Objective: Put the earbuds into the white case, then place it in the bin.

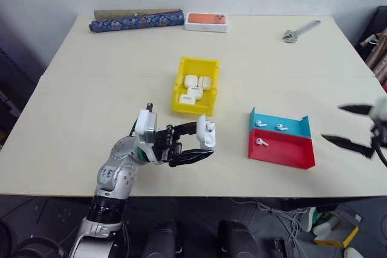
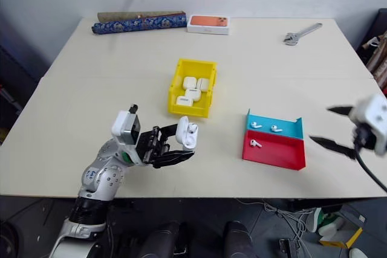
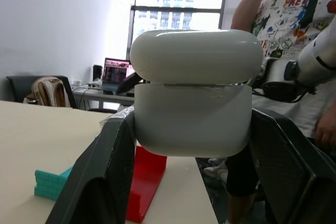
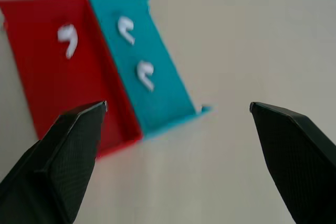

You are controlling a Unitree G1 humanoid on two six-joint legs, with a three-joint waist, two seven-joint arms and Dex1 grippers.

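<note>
Left gripper (image 1: 202,143): jaws clamped on white case (image 1: 208,134), near-left above surface (image 1: 91,89) | right gripper (image 1: 354,126): jaws spread, empty, far right | earbuds (image 1: 261,142): in red tray (image 1: 290,152) and blue tray (image 1: 296,126) | bin (image 1: 181,86): centre

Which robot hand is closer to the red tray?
The right. The right gripper hangs open just past the red tray's outer side, over the table top. The left gripper, shut on the white case, is farther off on the tray's other side.
</note>
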